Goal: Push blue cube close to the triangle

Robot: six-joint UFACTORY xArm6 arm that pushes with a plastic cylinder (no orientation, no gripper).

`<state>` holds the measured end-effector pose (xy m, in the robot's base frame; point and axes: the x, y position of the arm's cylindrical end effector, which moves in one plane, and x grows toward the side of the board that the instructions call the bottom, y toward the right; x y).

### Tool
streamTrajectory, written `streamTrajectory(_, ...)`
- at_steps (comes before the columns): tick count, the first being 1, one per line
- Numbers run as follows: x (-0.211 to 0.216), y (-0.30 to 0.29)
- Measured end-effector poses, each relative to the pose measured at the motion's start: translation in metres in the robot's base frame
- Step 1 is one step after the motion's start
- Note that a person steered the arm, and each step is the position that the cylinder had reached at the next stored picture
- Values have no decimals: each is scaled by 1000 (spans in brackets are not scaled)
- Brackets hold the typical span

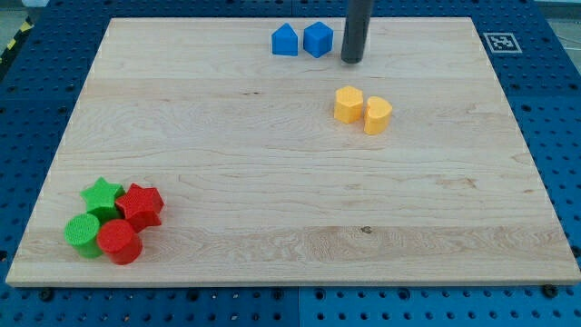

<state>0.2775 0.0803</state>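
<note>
A blue cube [318, 39] sits near the view's top, middle of the board. A blue triangle-like block [285, 40] stands just to its left, almost touching it. My tip [351, 60] is the lower end of a dark rod, just right of the blue cube with a small gap between them.
Two yellow blocks, a hexagon-like one [349, 104] and a heart-like one [378, 115], lie below my tip. At the view's bottom left cluster a green star [103, 195], a green cylinder [83, 234], a red star-like block [142, 206] and a red cylinder [119, 242]. The wooden board [290, 182] rests on a blue perforated table.
</note>
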Motion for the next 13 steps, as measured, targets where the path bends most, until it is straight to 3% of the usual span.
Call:
streamTrajectory(3,-2,-31)
streamTrajectory(5,2,4)
streamTrajectory(6,-29,20)
streamTrajectory(10,-38,-19)
streamTrajectory(12,-41,55)
streamTrajectory(13,-6,66)
